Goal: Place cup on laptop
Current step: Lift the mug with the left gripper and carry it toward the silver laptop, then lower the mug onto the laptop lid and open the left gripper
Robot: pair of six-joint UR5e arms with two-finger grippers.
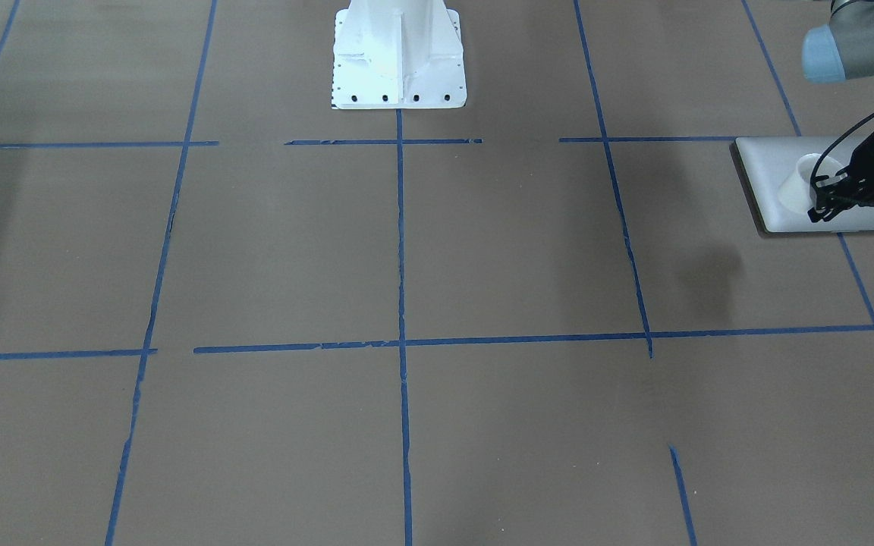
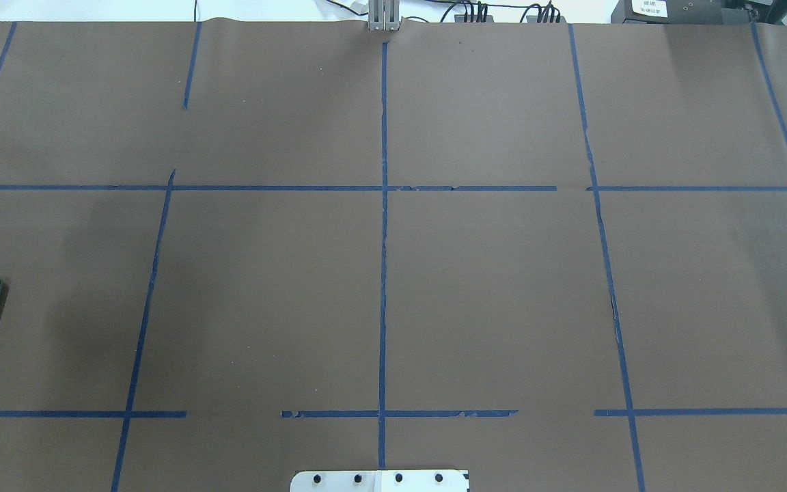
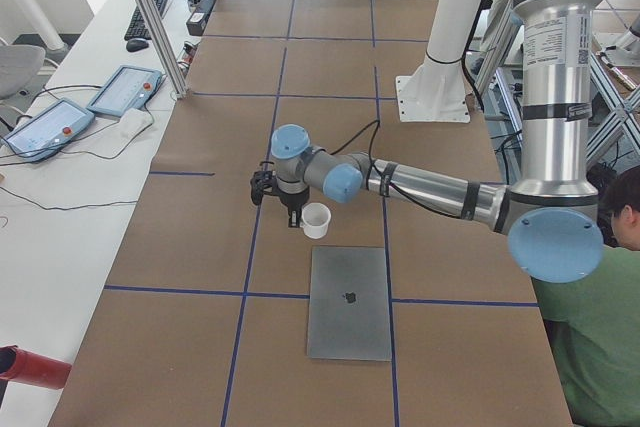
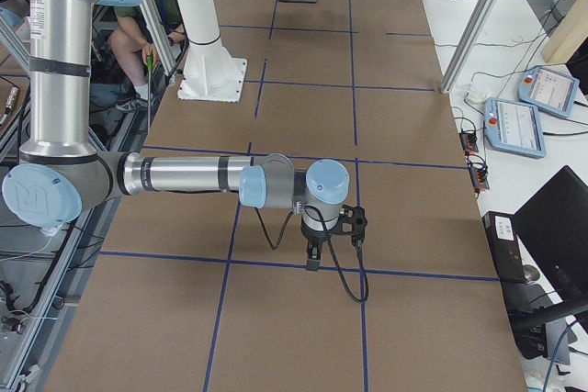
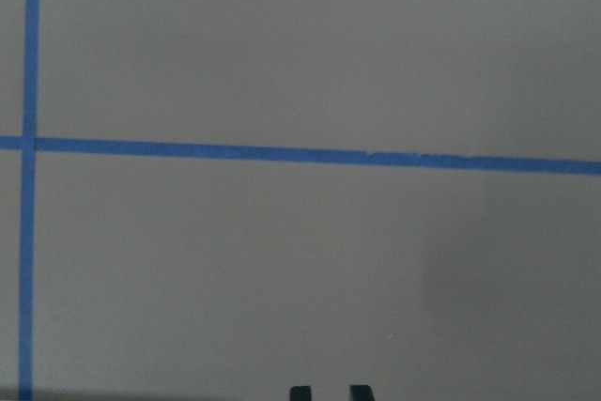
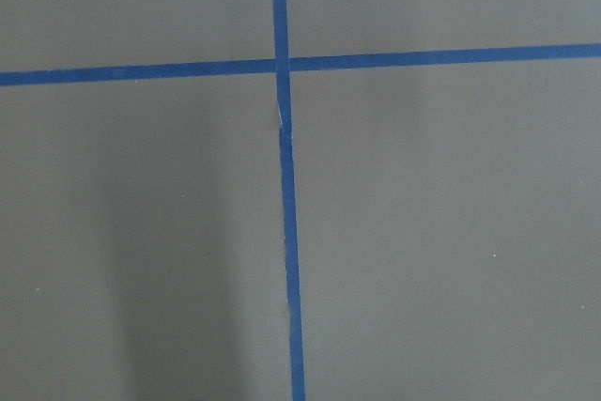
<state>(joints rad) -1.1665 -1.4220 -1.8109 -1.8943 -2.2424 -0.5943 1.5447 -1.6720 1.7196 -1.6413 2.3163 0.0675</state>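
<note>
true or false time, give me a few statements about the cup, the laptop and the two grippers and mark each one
1. The cup stands on the laptop. False: it hangs at the left gripper, by the laptop's far edge, not set down on the lid.
2. The laptop is closed. True: the dark logo on its lid faces up.
3. The right gripper has the cup. False: it hangs over the table at the other end, with nothing near it.
4. The cup is white. True.
</note>
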